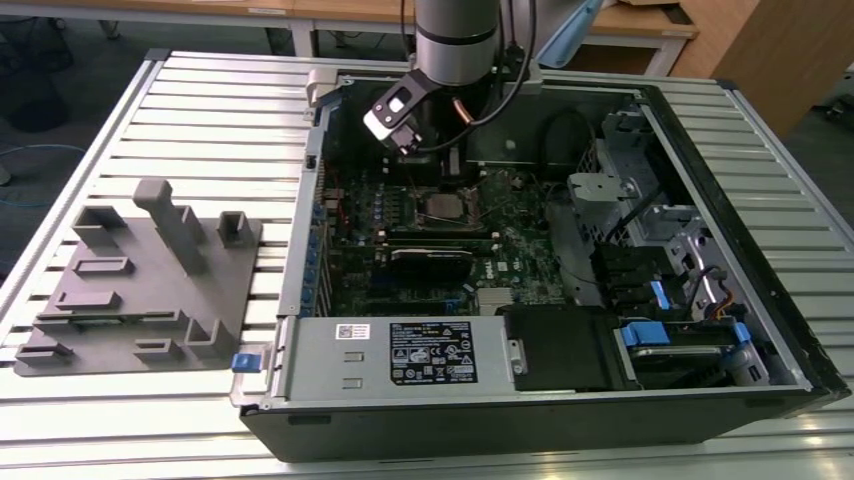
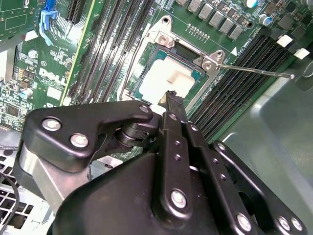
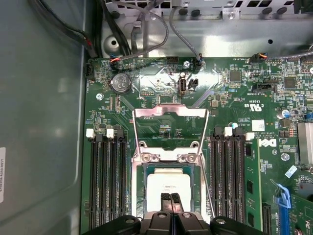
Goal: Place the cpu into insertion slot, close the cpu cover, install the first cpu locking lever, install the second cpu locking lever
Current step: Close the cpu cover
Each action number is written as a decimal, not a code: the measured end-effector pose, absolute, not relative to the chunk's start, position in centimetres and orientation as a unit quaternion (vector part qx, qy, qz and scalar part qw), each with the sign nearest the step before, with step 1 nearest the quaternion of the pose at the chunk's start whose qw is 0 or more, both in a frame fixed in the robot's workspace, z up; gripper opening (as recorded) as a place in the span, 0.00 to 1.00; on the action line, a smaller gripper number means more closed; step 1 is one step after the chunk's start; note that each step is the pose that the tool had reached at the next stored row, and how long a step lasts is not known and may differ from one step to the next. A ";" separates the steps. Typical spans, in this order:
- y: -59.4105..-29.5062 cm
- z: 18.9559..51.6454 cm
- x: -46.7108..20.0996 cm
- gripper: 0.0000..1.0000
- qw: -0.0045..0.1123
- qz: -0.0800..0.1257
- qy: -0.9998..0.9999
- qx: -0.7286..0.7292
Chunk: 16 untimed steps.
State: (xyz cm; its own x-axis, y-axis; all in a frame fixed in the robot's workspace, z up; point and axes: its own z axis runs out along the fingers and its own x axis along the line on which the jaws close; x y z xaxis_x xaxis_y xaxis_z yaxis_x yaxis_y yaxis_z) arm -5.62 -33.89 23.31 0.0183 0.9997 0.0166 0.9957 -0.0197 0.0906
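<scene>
While the cpu (image 3: 171, 181) sat in the insertion slot (image 3: 138, 191), the cpu cover (image 3: 171, 111) beside it stood open; the hand (image 3: 171, 196), fingers together and empty, hung over the cpu.

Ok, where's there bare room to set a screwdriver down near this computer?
Bare table slats lie around the grey fixture at the exterior view's left, and past the case at its right. Inside the case it is crowded: the pincer hangs over the cpu, with cables and drive bays alongside.
</scene>
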 end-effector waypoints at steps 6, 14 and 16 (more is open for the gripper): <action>-33.9 23.6 -5.6 0.11 0.027 0.038 0.700 0.713; -33.9 24.1 -5.6 0.11 0.027 0.038 0.700 0.713; -33.9 24.3 -5.6 0.11 0.027 0.038 0.700 0.713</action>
State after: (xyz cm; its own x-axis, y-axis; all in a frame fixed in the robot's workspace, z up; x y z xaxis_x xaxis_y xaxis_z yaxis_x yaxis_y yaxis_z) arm -5.62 -33.89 24.29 0.0184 0.9997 0.0166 0.9957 -0.0198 0.0905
